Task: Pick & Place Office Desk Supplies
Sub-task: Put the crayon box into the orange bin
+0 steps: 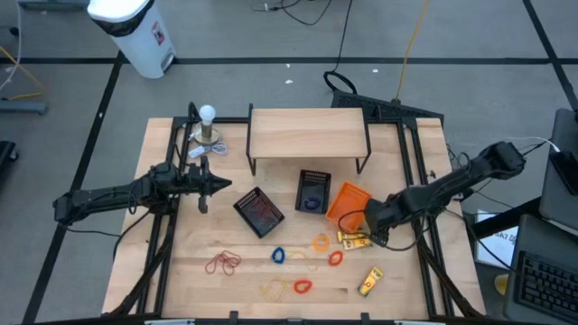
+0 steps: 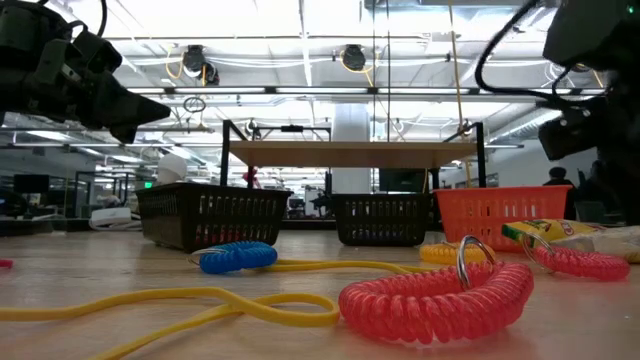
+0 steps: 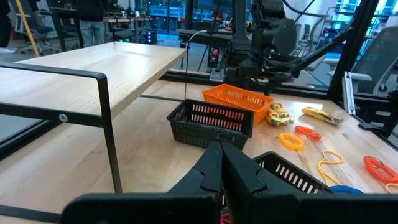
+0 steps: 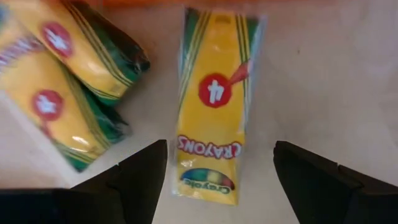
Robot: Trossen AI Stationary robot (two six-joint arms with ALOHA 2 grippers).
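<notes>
Three yellow crayon packets lie flat on the table by the orange tray (image 1: 348, 203). My right gripper (image 4: 217, 180) points down over one packet (image 4: 211, 106), open, with a finger on either side of it and not touching. The two others (image 4: 68, 81) lie beside it. A further yellow packet (image 1: 370, 282) lies nearer the front edge. Coiled loops lie loose on the table: red (image 1: 223, 263), blue (image 1: 278, 255), orange (image 1: 321, 242). My left gripper (image 1: 206, 188) waits shut and level above the table's left part, holding nothing.
Two black mesh trays (image 1: 259, 212) (image 1: 313, 191) stand mid-table next to the orange tray. A wooden shelf on dark legs (image 1: 307, 134) spans the far side. A white ball on a small stand (image 1: 208, 116) is at the far left. Bare wood lies along the front left.
</notes>
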